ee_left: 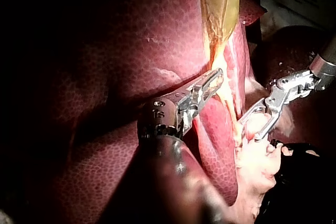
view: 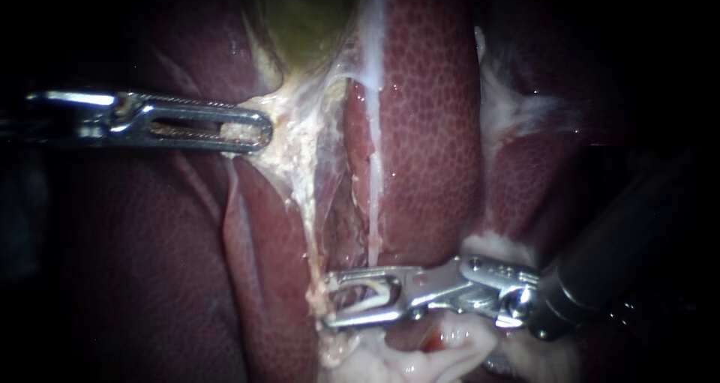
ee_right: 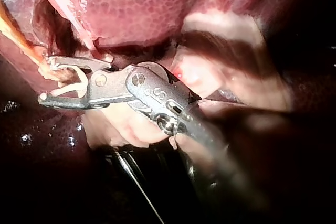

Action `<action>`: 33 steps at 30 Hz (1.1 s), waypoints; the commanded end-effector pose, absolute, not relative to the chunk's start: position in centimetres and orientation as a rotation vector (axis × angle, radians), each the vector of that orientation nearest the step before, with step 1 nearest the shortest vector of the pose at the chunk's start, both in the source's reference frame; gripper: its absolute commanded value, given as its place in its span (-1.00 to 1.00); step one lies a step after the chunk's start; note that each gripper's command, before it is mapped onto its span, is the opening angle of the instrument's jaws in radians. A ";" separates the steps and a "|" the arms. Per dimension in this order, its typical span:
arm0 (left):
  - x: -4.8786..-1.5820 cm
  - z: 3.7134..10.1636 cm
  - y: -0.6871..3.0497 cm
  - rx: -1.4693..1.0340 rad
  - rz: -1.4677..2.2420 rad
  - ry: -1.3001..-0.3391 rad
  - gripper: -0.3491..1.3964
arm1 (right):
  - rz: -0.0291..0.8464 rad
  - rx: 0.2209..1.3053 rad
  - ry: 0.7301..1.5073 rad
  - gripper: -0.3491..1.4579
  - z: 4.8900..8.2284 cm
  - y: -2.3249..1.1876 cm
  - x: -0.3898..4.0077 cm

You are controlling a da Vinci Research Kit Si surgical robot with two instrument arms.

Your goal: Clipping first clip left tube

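Observation:
My left instrument (view: 262, 132) comes in level from the left, its slotted jaws shut on pale tissue at the neck of the greenish gallbladder (view: 307, 16) and holding it taut. From there a thin whitish tube (view: 304, 181) runs down between the liver lobes. My right instrument (view: 330, 300) comes in from the lower right. Its jaws stand open with their tips at the lower end of that tube. In the right wrist view a white clip (ee_right: 76, 88) sits inside the open jaws of the right instrument (ee_right: 47, 80). The left wrist view shows both the left instrument (ee_left: 215, 80) and the right instrument (ee_left: 254, 121).
A second white tube (view: 373, 188) runs down just right of the first. Dark red liver (view: 427, 113) lies on both sides. A pale fatty lump (view: 405, 360) sits under the right instrument's jaws. More whitish tissue (view: 517, 113) lies to the upper right.

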State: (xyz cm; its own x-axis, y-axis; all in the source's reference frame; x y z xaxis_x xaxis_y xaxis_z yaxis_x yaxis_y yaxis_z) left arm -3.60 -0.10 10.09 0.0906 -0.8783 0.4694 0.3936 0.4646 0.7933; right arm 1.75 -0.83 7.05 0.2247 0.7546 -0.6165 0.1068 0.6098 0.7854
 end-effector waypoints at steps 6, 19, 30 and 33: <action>-3.60 10.09 -0.10 0.544 -1.017 -1.107 -1.00 | 0.541 0.828 1.289 -0.15 7.02 -0.77 1.76; -3.60 10.09 -0.10 0.544 -1.017 -1.107 -1.00 | 0.538 0.815 1.290 -0.08 7.12 -0.79 1.89; -3.61 10.09 -0.10 0.541 -1.020 -1.107 -1.00 | 0.536 0.792 1.294 -0.03 7.20 -0.73 2.11; -3.61 10.09 -0.10 0.541 -1.020 -1.107 -1.00 | 0.539 0.789 1.294 0.00 7.21 -0.73 2.20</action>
